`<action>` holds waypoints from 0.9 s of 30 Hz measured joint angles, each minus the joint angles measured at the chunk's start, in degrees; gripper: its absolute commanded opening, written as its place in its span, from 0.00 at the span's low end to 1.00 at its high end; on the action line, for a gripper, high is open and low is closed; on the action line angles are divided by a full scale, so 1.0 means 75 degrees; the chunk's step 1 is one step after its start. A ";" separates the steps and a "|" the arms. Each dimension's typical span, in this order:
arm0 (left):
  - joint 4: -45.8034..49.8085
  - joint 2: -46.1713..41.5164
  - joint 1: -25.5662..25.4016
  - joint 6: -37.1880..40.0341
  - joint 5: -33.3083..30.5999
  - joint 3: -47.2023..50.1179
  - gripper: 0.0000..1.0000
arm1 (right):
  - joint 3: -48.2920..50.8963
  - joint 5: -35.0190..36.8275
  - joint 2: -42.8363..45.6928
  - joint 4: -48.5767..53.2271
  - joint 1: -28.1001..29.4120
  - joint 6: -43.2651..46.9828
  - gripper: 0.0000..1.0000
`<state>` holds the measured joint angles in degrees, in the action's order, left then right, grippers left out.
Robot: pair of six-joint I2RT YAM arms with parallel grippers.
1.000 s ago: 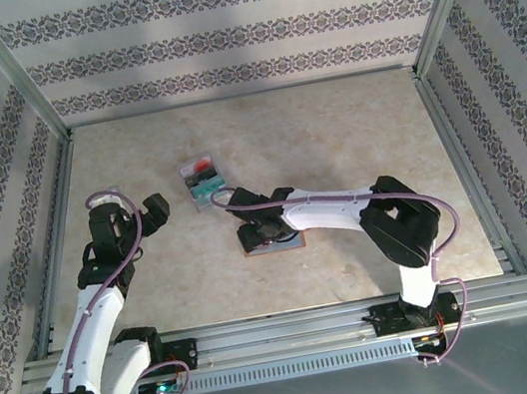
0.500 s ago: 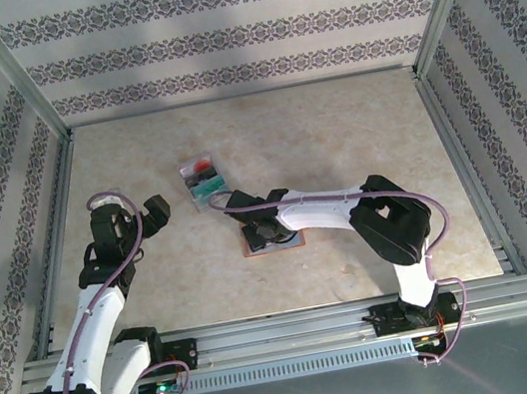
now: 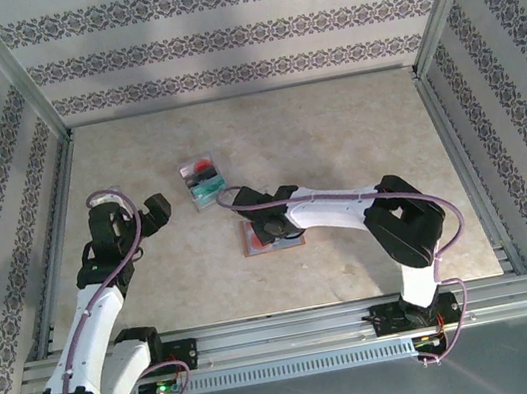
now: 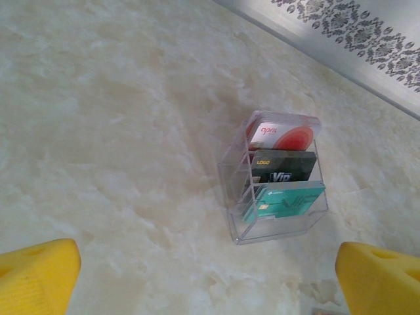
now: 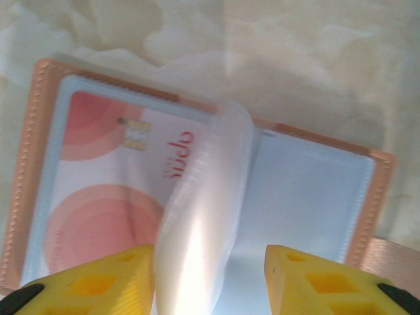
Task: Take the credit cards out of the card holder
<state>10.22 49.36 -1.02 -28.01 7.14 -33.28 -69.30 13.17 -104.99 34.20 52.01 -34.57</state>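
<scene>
The card holder (image 3: 293,241) lies open on the table in front of the right arm, its orange-brown rim (image 5: 31,151) framing pale blue pockets. A white credit card (image 5: 98,197) with red circles sits in the left pocket under clear plastic. A clear sleeve page (image 5: 203,210) stands curled up along the fold. My right gripper (image 5: 210,279) hovers low over the holder, open. The curled page lies against its left finger, with a gap to the right one. My left gripper (image 3: 152,214) stays wide open over bare table, holding nothing.
A clear acrylic stand (image 4: 279,177) with a red, a black and a teal card stands upright just beyond the left gripper (image 4: 210,275), and shows behind the holder (image 3: 203,182) in the top view. Metal rails and patterned walls enclose the table.
The right gripper's jaws have narrowed over the card holder, and its arm has shifted slightly. The left arm has not moved.
</scene>
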 measured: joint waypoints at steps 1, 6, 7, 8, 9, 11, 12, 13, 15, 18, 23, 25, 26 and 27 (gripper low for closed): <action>0.0017 -0.0041 0.0000 0.0041 0.0020 -0.0029 1.00 | 0.0067 0.0050 0.0058 -0.0003 -0.0055 0.0003 0.45; 0.0160 -0.0251 -0.0070 0.0160 0.0041 -0.0184 1.00 | 0.0542 0.0157 0.0391 0.0044 -0.0315 -0.0020 0.37; 0.0195 -0.0274 -0.0163 0.0189 0.0017 -0.0210 1.00 | 0.0638 0.0154 0.0455 0.0041 -0.0373 -0.0023 0.36; 0.0221 -0.0291 -0.0312 0.0216 -0.0015 -0.0227 1.00 | 0.0726 0.0152 0.0510 0.0035 -0.0425 -0.0023 0.35; 0.0245 -0.0291 -0.0484 0.0230 -0.0044 -0.0242 1.00 | 0.0816 0.0152 0.0560 0.0015 -0.0478 -0.0026 0.34; 0.0300 -0.0289 -0.0944 0.0254 -0.0210 -0.0245 1.00 | 0.1000 0.0149 0.0641 -0.0020 -0.0583 -0.0029 0.33; 0.0332 -0.0280 -0.1221 0.0271 -0.0326 -0.0245 1.00 | 0.1070 0.0146 0.0664 -0.0020 -0.0629 -0.0026 0.33; 0.0350 -0.0254 -0.1513 0.0277 -0.0458 -0.0248 1.00 | 0.1154 0.0146 0.0685 -0.0038 -0.0685 -0.0026 0.32; 0.0356 -0.0122 -0.2192 0.0277 -0.0781 -0.0259 1.00 | 0.1311 0.0131 0.0740 -0.0087 -0.0781 -0.0026 0.32; 0.0356 0.0219 -0.3048 0.0271 -0.1227 -0.0268 1.00 | 0.1527 0.0122 0.0874 -0.0154 -0.0933 -0.0026 0.31; 0.0166 0.0903 -0.4173 0.0076 -0.1804 -0.0268 1.00 | 0.1722 0.0093 0.1192 -0.0251 -0.1209 -0.0026 0.30; 0.0047 0.1241 -0.4575 -0.0020 -0.1941 -0.0268 0.99 | 0.1880 0.0023 0.1504 -0.0353 -0.1352 -0.0029 0.30; 0.0000 0.1431 -0.4776 -0.0079 -0.1999 -0.0268 0.97 | 0.1967 -0.0035 0.1693 -0.0405 -0.1445 -0.0029 0.30; -0.0044 0.1585 -0.4937 -0.0125 -0.2046 -0.0268 0.96 | 0.2037 -0.0082 0.1859 -0.0452 -0.1536 -0.0032 0.30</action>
<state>9.89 61.25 -38.04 -28.95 -8.21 -35.29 -54.02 12.56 -91.05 30.81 40.49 -34.81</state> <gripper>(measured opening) 0.983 0.305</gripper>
